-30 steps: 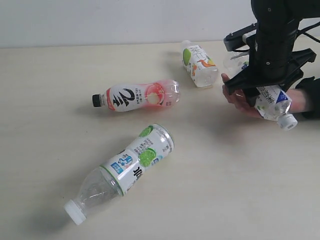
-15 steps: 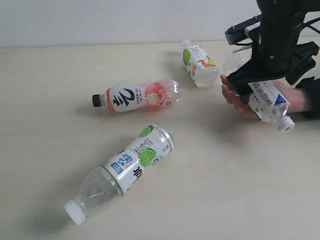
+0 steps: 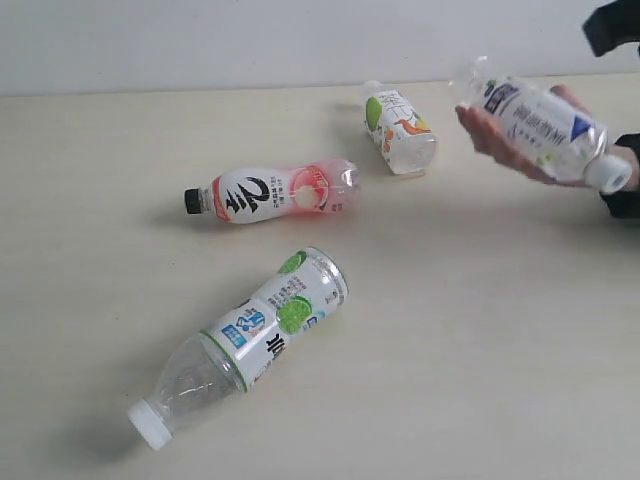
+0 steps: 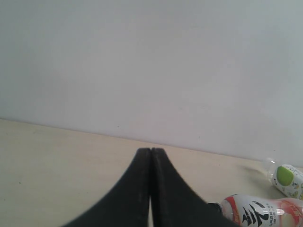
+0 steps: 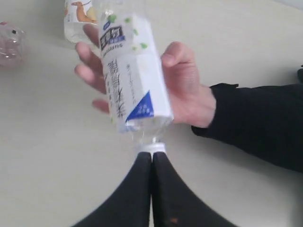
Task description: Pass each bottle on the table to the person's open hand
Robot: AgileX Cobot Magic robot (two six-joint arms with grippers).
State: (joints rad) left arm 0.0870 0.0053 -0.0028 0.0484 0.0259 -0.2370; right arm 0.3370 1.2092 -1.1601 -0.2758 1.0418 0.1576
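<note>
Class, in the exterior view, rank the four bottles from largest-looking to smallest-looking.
1. The green-lime bottle, though it lies nearest the camera.
2. The blue-white bottle and the pink bottle: too alike to rank.
3. The green-orange bottle, farther back.

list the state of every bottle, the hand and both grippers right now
blue bottle: capped, lying in the hand, off the table
hand: palm up, holding the blue bottle
pink bottle: capped, on its side on the table
lime bottle: capped, on its side on the table
orange bottle: capped, on its side on the table
left gripper: shut, empty
right gripper: shut, empty
</note>
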